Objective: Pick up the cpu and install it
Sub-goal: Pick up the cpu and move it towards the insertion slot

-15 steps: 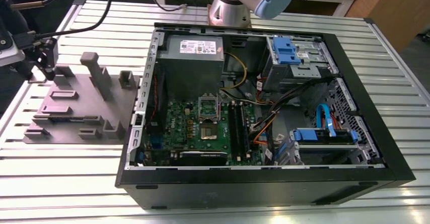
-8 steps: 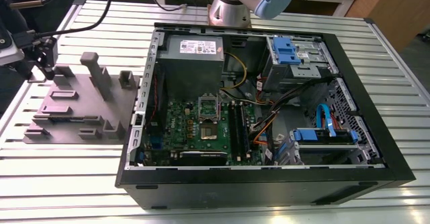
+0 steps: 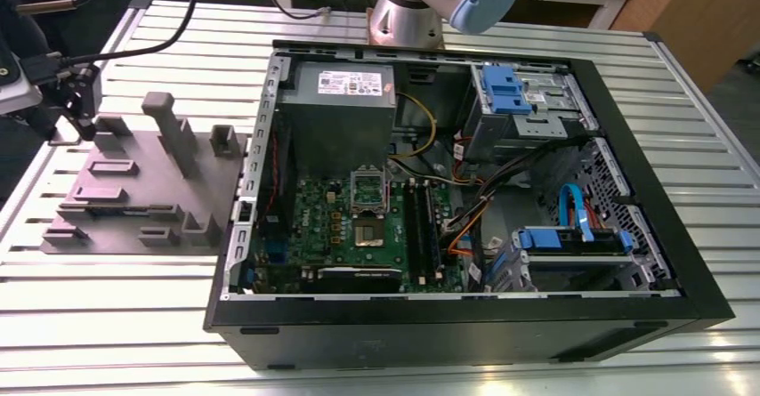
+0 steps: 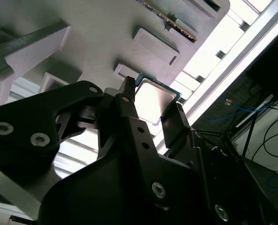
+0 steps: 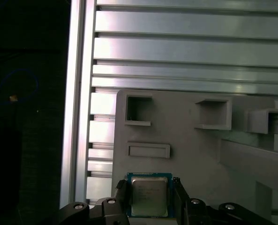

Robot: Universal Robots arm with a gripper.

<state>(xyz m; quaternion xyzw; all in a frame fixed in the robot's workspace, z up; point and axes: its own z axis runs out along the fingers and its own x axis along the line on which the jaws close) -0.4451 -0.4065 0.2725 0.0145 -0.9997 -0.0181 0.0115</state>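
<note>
The cpu (image 5: 149,196) is a small square chip with a silver top and a thin green rim. It sits between the two black fingers (image 5: 121,194) of my gripper (image 5: 150,199), which press against its opposite edges. In the second wrist view the cpu (image 4: 154,97) shows held in my gripper (image 4: 150,110), just over the grey fixture block (image 4: 96,42). It is lifted clear of the block. In the exterior view my gripper (image 3: 81,116) hangs at the far left corner of the fixture block (image 3: 131,191), well away from the green motherboard (image 3: 344,227) in the open computer case (image 3: 475,325).
The fixture block carries raised pegs and pockets (image 5: 139,110). A slatted aluminium table (image 5: 190,42) lies under everything. In the case stand a grey power supply (image 3: 338,102), black RAM sticks (image 3: 418,227), blue drive bays (image 3: 511,93) and loose cables (image 3: 475,205). The arm's base (image 3: 410,9) stands behind the case.
</note>
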